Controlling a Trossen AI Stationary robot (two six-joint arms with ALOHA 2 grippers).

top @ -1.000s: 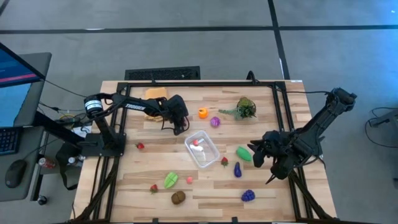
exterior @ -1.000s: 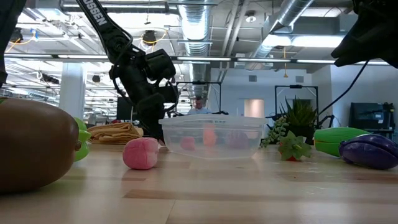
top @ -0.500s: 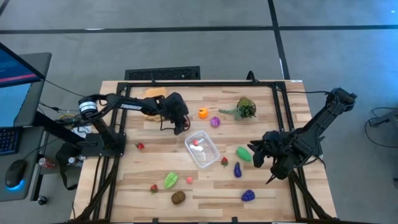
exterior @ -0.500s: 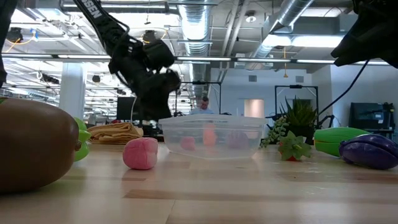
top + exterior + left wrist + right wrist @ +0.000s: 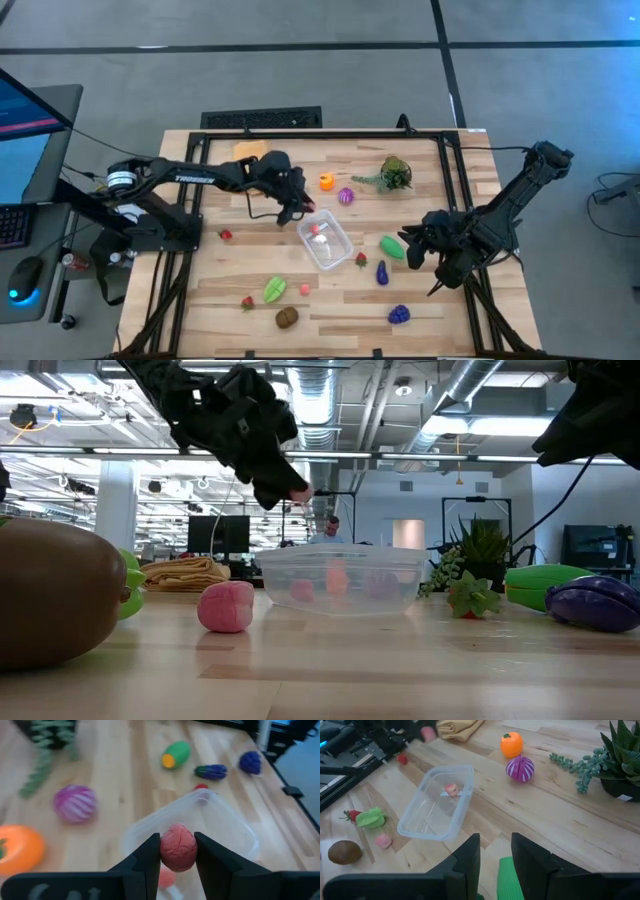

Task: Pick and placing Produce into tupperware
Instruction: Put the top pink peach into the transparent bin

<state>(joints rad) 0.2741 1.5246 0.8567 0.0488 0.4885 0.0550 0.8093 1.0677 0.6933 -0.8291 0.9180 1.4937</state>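
Observation:
My left gripper (image 5: 298, 209) is raised beside the far-left corner of the clear tupperware (image 5: 326, 241) and is shut on a small pink-red bumpy toy fruit (image 5: 178, 853). It also shows high up in the low view (image 5: 293, 490). One red-pink piece (image 5: 314, 229) lies inside the tupperware, which stands on the table. My right gripper (image 5: 410, 250) is partly open at the table's right. A green toy vegetable (image 5: 507, 879) shows low between its fingers, and I cannot tell whether they touch it. My left gripper pinches the pink-red fruit by its two sides (image 5: 165, 851) between its two fingers (image 5: 148, 857). The fingers slant down from the table's left. The fruit is lifted clear of the table, above the height of the tupperware's rim (image 5: 340, 554).
Loose produce lies around: orange piece (image 5: 326, 181), purple-white piece (image 5: 346, 196), strawberry (image 5: 361, 260), eggplant (image 5: 382, 272), blue grapes (image 5: 399, 314), brown piece (image 5: 287, 317), green piece (image 5: 274, 289). A plant sprig (image 5: 395, 173) and a folded yellow cloth (image 5: 250, 150) lie at the far side.
My left gripper has risen from near the table top, carrying the pink-red fruit, and gone toward the table's right, up to the tupperware's far-left corner. The fruit is now lifted well clear of the table.

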